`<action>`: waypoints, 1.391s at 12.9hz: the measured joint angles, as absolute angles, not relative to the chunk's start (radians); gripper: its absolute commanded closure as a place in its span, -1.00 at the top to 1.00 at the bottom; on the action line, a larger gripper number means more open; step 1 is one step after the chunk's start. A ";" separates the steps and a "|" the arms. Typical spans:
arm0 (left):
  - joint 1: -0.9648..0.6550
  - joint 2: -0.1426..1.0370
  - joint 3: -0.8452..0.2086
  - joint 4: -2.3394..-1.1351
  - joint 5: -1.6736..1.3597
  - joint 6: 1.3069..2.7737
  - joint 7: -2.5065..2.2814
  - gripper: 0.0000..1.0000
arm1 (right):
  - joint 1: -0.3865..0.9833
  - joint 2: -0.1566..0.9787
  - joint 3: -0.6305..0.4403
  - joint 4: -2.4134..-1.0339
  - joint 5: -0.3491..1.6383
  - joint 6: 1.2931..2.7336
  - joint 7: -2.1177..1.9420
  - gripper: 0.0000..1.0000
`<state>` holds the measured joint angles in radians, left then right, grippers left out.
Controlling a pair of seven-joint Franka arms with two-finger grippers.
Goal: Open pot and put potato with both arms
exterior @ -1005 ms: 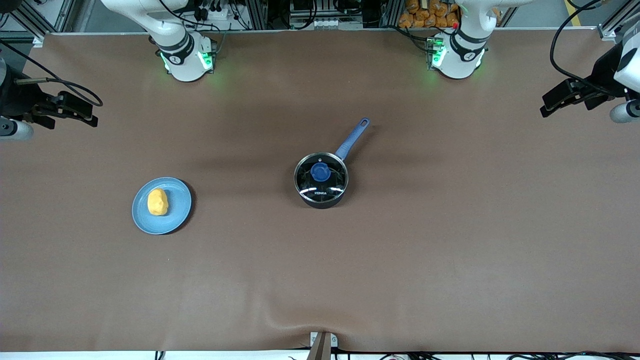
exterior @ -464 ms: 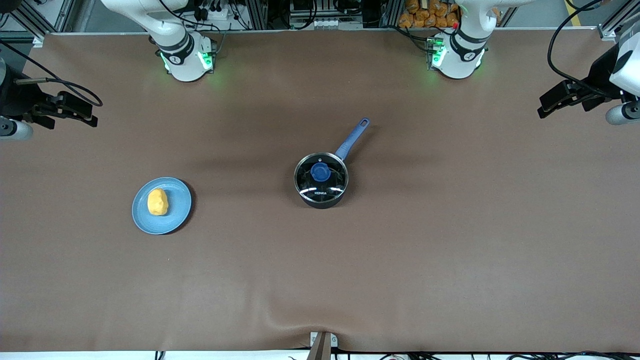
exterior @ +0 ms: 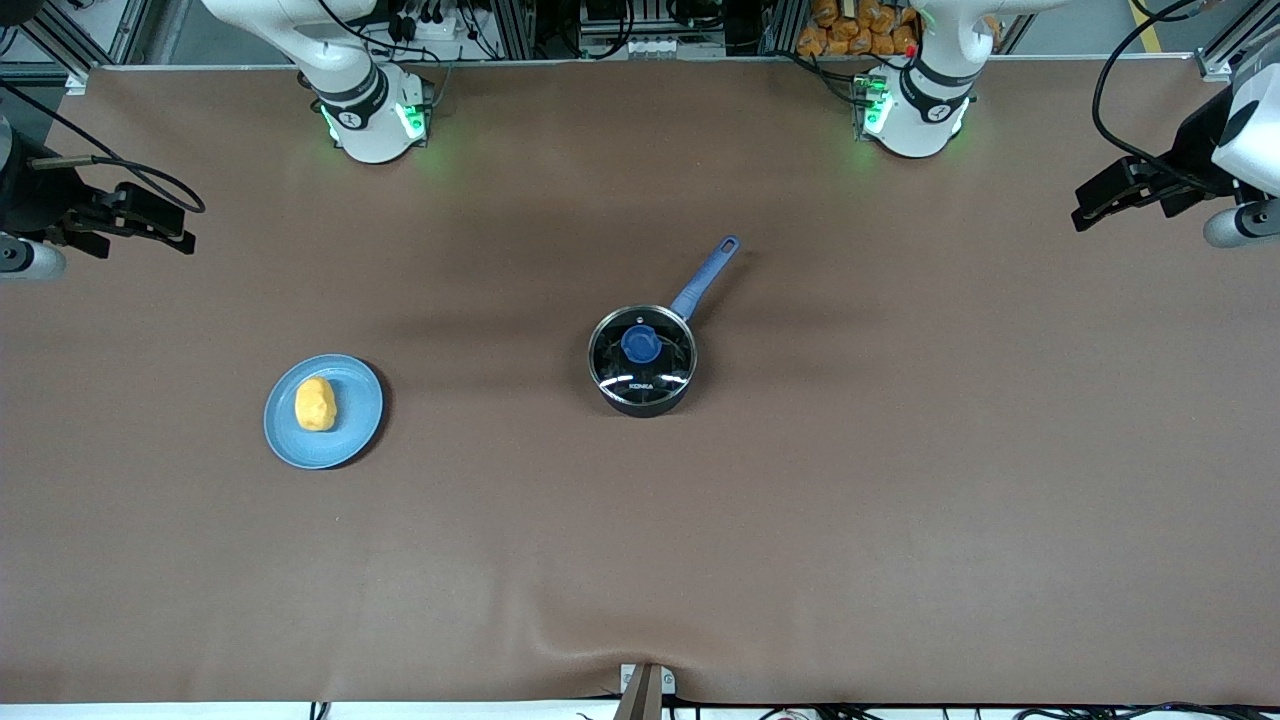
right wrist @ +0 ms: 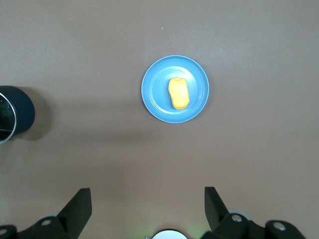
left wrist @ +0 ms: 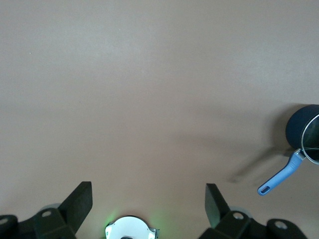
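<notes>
The pot (exterior: 641,362) stands mid-table, black with a steel rim. A glass lid with a blue knob (exterior: 641,343) is on it. Its blue handle (exterior: 707,277) points toward the left arm's base. The potato (exterior: 315,404) lies on a light-blue plate (exterior: 356,425) toward the right arm's end. My left gripper (exterior: 1100,200) is open and empty, high over its end of the table; its wrist view (left wrist: 148,199) shows the pot (left wrist: 304,130) far off. My right gripper (exterior: 165,222) is open and empty over the other end; its wrist view (right wrist: 148,201) shows the potato (right wrist: 178,93), the plate (right wrist: 154,89) and the pot (right wrist: 15,110).
The brown table cloth has a wrinkle (exterior: 640,640) at the edge nearest the front camera, by a small bracket (exterior: 645,686). The arm bases (exterior: 375,120) (exterior: 912,112) stand along the edge farthest from that camera.
My left gripper has shifted slightly toward the middle of the table. The right arm, the pot and the potato have not moved.
</notes>
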<state>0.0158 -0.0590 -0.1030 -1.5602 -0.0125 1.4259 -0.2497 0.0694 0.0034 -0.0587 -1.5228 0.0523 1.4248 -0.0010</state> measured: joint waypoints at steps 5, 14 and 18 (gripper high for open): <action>0.018 -0.059 -0.099 -1.555 -0.012 1.425 -0.250 1.00 | 0.069 0.003 -0.059 -1.523 0.052 1.425 -0.001 1.00; 0.016 -0.059 -0.104 -1.555 -0.012 1.422 -0.250 1.00 | 0.062 0.011 -0.062 -1.552 0.052 1.437 -0.001 1.00; 0.016 -0.059 -0.104 -1.555 -0.012 1.422 -0.250 1.00 | 0.055 0.015 -0.063 -1.664 0.052 1.576 -0.001 1.00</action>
<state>0.0161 -0.0588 -0.1035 -1.5550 -0.0125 1.4224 -0.2497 0.0552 0.0152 -0.0631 -1.6640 0.0523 1.5758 -0.0013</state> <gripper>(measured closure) 0.000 0.000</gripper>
